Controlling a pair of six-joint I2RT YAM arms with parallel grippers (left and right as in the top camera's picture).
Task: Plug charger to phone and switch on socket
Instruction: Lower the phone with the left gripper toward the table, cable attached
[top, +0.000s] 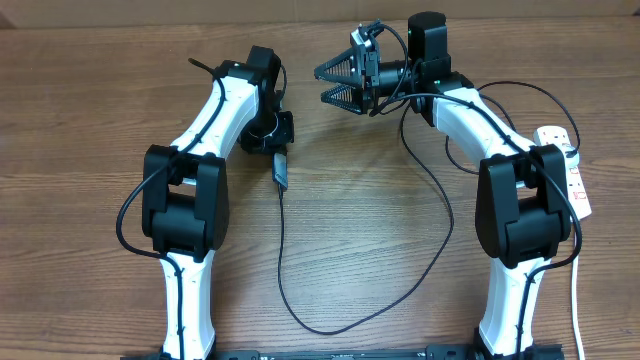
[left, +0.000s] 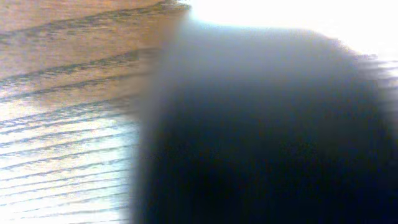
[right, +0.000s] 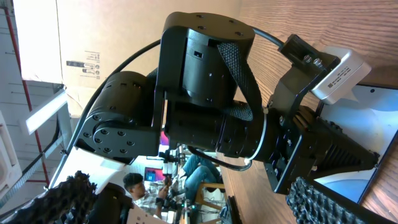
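- Phone (right: 378, 118) is sitting right by the left tool (top: 268, 132), with its blue screen showing just past it. From above, only a thin dark strip is showing, its long way pointing toward the robot.
- Charger (top: 281, 260) is running from that strip's near end and looping over the tabletop (top: 100, 100) toward the right. I am guessing the tip is in, but I cannot tell.
- Left tool is squeezed closed. It is not gripping the phone.
- Right tool (top: 337, 83) is hanging wide open, holding nothing and pointing left.
- Socket (top: 570, 170) is lying far right, long way near-to-far, beside the right arm, which is nearer. That tool is pointing away from it, so it is probably needing to turn back.
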